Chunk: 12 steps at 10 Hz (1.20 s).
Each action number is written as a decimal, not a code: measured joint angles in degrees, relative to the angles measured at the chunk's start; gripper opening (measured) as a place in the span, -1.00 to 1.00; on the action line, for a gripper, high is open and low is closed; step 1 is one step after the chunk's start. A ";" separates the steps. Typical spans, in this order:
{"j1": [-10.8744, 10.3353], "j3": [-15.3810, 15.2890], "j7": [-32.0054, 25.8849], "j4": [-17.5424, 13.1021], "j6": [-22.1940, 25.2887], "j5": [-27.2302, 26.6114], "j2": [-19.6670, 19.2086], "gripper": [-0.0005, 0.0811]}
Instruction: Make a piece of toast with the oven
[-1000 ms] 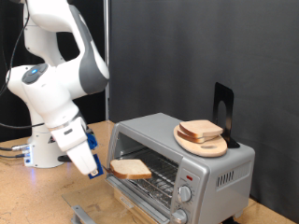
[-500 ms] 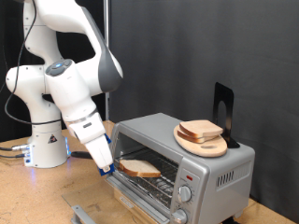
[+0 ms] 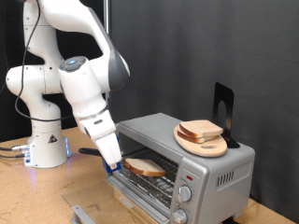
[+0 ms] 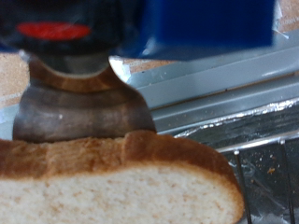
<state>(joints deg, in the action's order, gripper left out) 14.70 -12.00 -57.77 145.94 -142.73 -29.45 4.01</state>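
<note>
You have one small silver countertop toaster oven [image 3: 187, 154] on the wooden surface [image 3: 28, 191], its door down and its two round knobs showing on the front panel. Count the bread: one flat pale slice of toast with a light-brown crust [image 3: 145, 167] lies on a spatula at the oven's mouth, over the wire rack, and two more slices sit stacked on one round wooden plate [image 3: 200, 144] on the oven's roof. Behind that plate, a single dark upright stand [image 3: 222, 114] rises from the roof.

Your white arm's gripper [image 3: 112, 166] is at the oven's open front, its jaws clamped on the spatula's handle; the wrist view shows the crust [image 4: 121, 154] against the spatula's metal blade.

The fingertips are mostly hidden behind the bread and blur. The oven's interior is dark, and the open door is cut off by the picture's lower edge.
</note>
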 joint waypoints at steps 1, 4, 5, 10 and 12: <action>0.10 0.00 0.08 -0.04 0.00 1.08 0.00 -0.08; 0.34 -0.07 1.93 -0.21 0.00 4.62 0.12 -0.08; 0.28 -0.46 3.62 -0.41 -0.09 5.51 0.40 -0.08; 0.06 -1.37 4.30 -0.92 0.26 5.65 2.37 -0.08; 0.08 -1.45 5.63 -0.91 0.26 7.89 2.37 -0.08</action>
<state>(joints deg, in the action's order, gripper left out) 14.78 -13.45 -52.15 145.03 -142.47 -21.56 6.38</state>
